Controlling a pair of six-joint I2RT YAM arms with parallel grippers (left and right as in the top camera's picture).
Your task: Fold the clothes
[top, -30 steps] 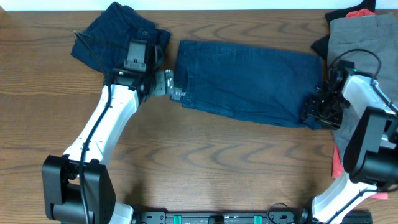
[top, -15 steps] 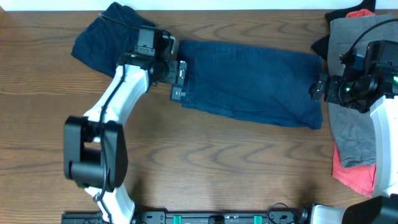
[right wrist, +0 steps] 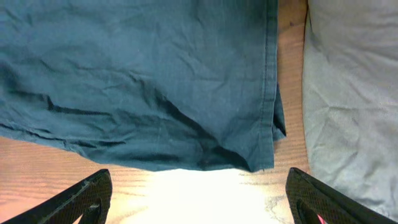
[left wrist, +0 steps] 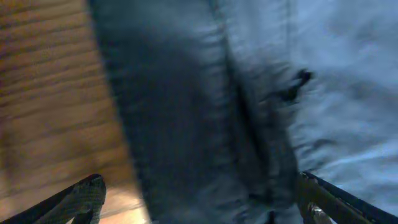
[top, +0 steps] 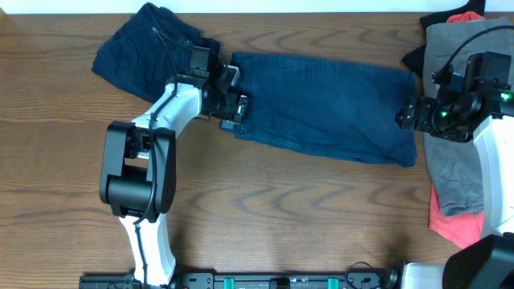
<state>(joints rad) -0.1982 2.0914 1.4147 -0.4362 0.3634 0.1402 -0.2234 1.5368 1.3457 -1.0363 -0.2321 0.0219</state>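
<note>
Saw the navy shorts (top: 321, 108) flat on the worktop (top: 281, 209) with the left end effector (top: 234, 95) gaping over one end and the right end effector (top: 409, 114) gaping at the other beside the grey shorts (top: 458, 168), and feared a top-layer-only pinch or snagging the grey pair.

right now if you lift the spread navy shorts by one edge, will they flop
Probably floppy: the spread navy shorts lie flat with soft wrinkles, so they'd likely drape. Pushed, they'd probably bunch on the wooden table rather than slide.
</note>
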